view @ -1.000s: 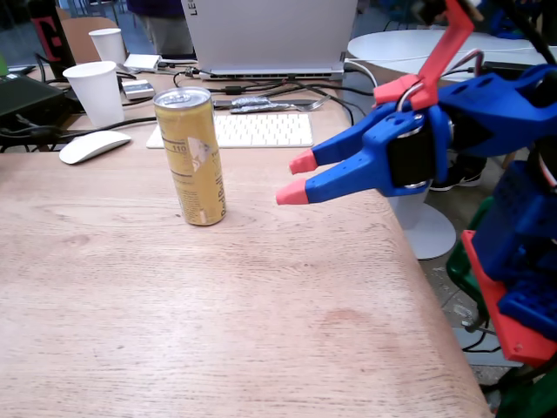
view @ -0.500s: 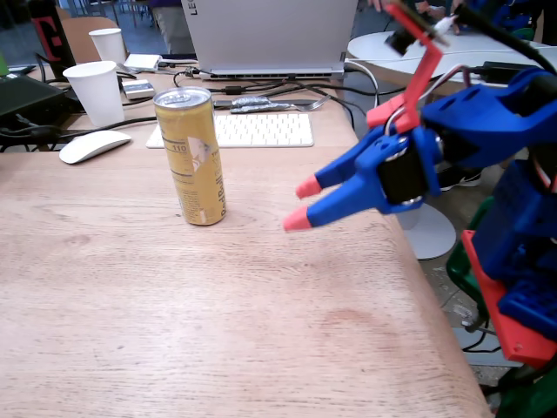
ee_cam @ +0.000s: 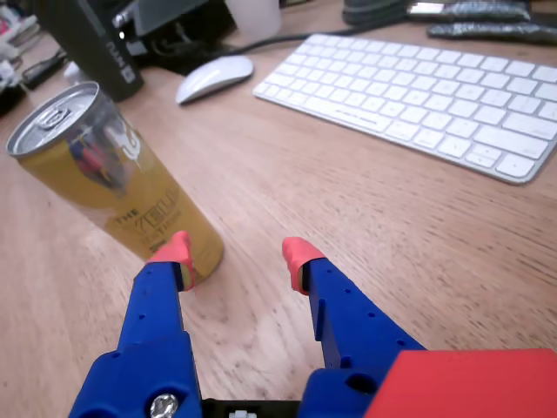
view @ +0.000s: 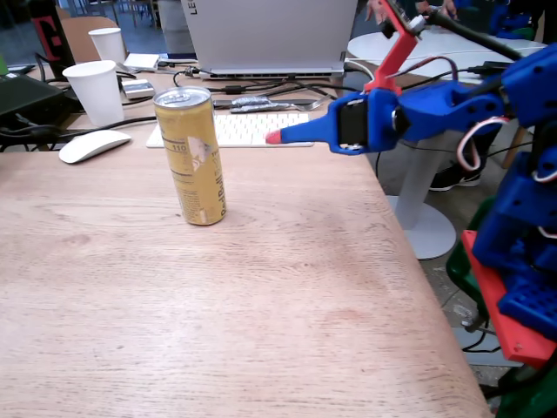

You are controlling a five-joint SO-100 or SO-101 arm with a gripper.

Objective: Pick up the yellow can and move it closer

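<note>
The yellow can stands upright on the wooden table, left of centre in the fixed view. My blue gripper with red fingertips hovers to its right, above the table and apart from the can. In the wrist view the gripper is open, with bare wood between the fingers. There the can leans across the upper left, just beyond the left fingertip and outside the gap. Its silver pull-tab top faces the camera.
Behind the can lie a white keyboard, a white mouse, two white paper cups and a laptop with cables. The table's right edge drops off near the arm's base.
</note>
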